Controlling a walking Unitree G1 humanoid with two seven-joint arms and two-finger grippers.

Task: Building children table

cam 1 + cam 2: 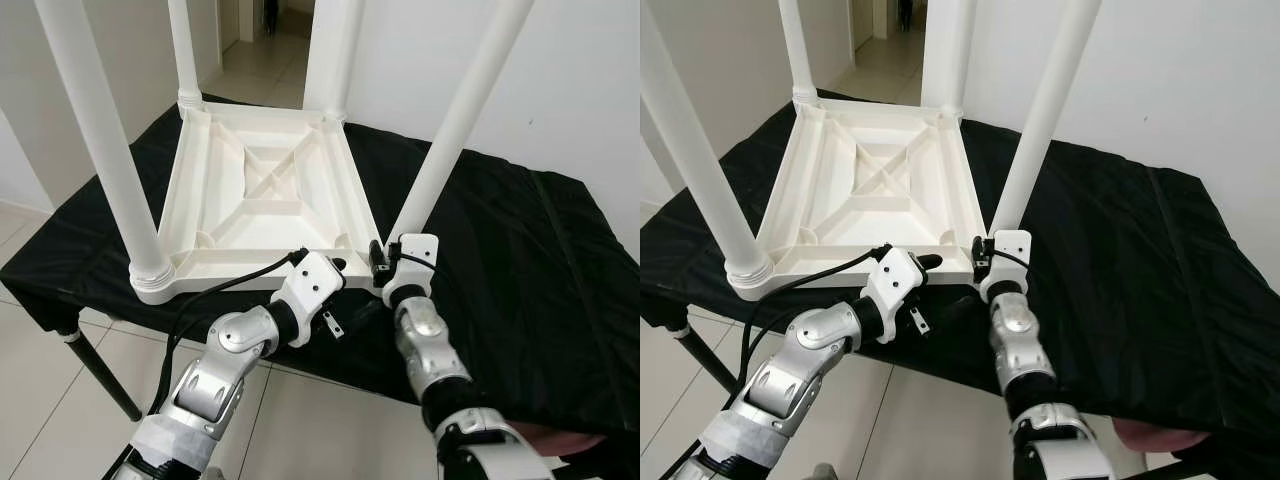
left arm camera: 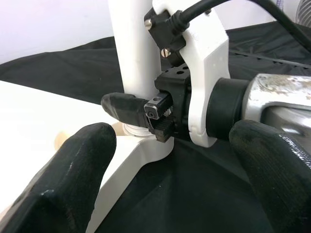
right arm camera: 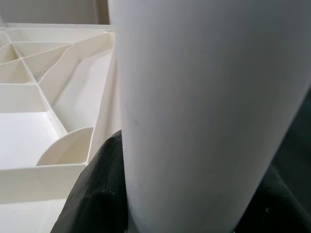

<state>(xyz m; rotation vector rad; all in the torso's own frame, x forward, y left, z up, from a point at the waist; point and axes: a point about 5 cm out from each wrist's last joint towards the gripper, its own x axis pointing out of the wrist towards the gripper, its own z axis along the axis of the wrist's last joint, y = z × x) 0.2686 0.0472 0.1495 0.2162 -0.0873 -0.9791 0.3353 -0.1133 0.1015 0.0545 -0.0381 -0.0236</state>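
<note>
I see a white plastic children's table (image 1: 262,195) lying upside down on a bench draped in black cloth (image 1: 520,260), its four white legs pointing up. My right pincer (image 1: 378,262) sits at the table's near right corner, its black fingers (image 3: 97,189) closed around the base of the near right leg (image 1: 455,125), just above its socket. My left pincer (image 1: 335,265) hovers just beside it at the table's near edge, fingers (image 2: 63,179) spread wide and holding nothing. The near left leg (image 1: 100,130) stands upright in its corner. Pale floor tiles (image 1: 60,400) lie below the bench.
</note>
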